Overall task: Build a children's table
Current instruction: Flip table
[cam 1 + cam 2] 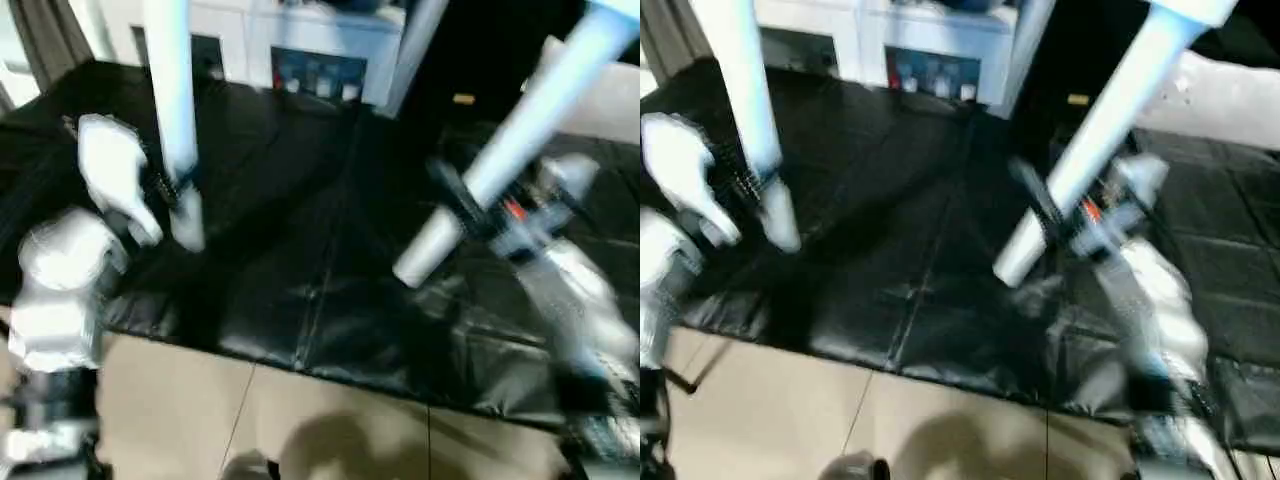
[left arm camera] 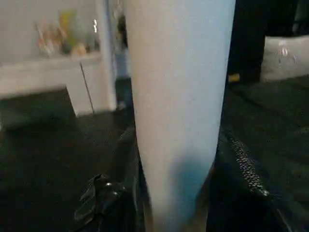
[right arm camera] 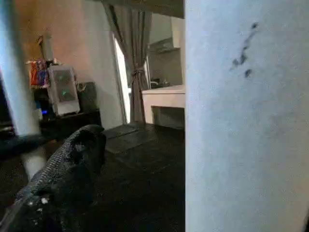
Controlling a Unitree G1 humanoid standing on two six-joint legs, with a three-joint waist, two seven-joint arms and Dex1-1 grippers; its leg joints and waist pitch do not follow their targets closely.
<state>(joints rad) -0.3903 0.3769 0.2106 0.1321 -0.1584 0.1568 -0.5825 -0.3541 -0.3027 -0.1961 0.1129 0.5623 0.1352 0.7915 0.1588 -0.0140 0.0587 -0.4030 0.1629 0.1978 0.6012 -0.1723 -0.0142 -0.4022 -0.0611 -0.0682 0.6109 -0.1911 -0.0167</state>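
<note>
Gripping one white table leg [image 1: 178, 120] upright in left tool [image 1: 172, 192] and another leg [image 1: 510, 150] slanted in right tool [image 1: 470, 215], both raised above black mat [image 1: 300, 260], likely moving the table by its legs to set it down.

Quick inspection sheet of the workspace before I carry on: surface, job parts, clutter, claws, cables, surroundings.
Surface: black mat over pale floor tiles.
Job's things: left table leg near upright; right table leg slanted.
Clutter: nothing seen.
Grippers: left claw gripping the left table leg near its lower end; right claw around the right table leg, jaws wide.
Cables: nothing seen.
Surroundings: white cabinet behind the mat; curtain.
</note>
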